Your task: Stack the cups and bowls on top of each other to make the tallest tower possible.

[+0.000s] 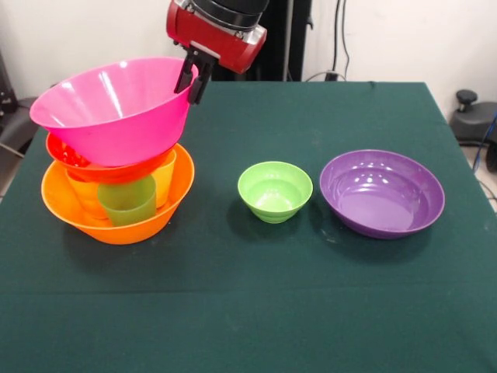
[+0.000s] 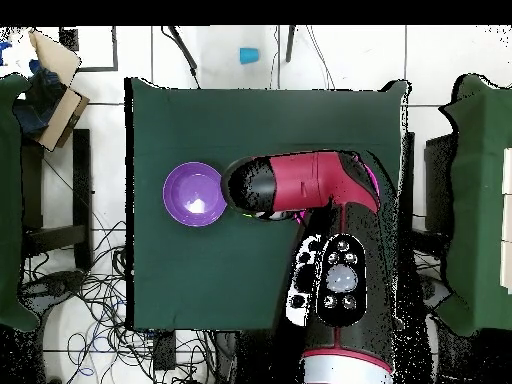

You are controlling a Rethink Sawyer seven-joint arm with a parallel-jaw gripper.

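The tower stands at the left of the front view. Its base is the large orange bowl [image 1: 116,225], which holds an orange cup [image 1: 84,194], a green cup [image 1: 126,200] and a yellow cup [image 1: 165,180]. The wide red-orange bowl [image 1: 78,162] rests on the cups. The large pink bowl [image 1: 112,109] sits tilted on top. My gripper [image 1: 189,93] is shut on the pink bowl's right rim, one finger on each side. The light green bowl [image 1: 275,190] and the purple bowl [image 1: 382,193] stand apart on the cloth. The crimson bowl is out of view.
The table has a dark green cloth [image 1: 248,311]. In the overhead view my arm [image 2: 300,185] covers the tower and the light green bowl; the purple bowl [image 2: 194,194] shows beside it. A small blue cup [image 2: 247,54] lies on the floor off the table.
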